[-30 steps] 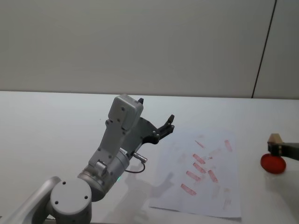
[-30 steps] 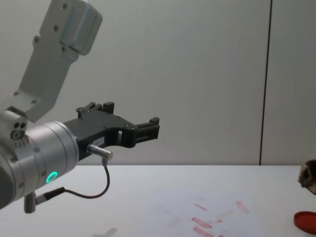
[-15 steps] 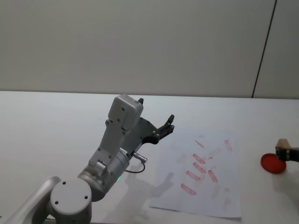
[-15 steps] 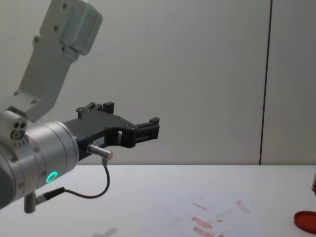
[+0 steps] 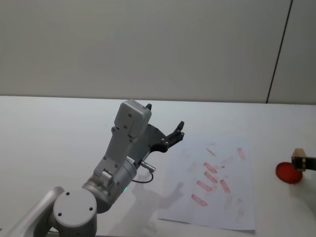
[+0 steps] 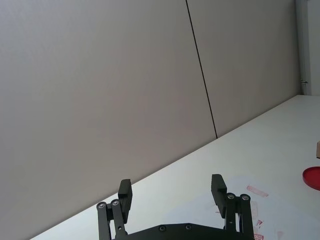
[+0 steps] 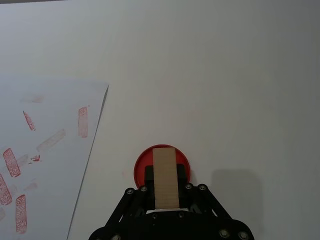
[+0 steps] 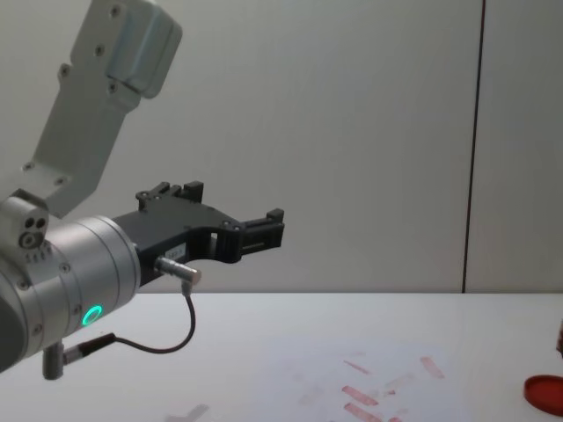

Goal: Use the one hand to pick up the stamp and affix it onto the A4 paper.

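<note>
Stamp lowered toward red pad, held tight by right gripper. Next: lower onto pad, let go. Left gripper wide, idle.

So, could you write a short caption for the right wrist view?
Right gripper holding the tan wooden stamp block above the round red ink pad, beside the red-marked white paper sheet.

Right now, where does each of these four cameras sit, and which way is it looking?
Head: high up, looking down at the table; raised left gripper shows.
Chest: lower, looking across; left gripper large.
Left wrist: toward the wall, open fingers showing.
Right wrist: straight down; right gripper holds the stamp above the red pad.
Shared: the paper, in all four.
</note>
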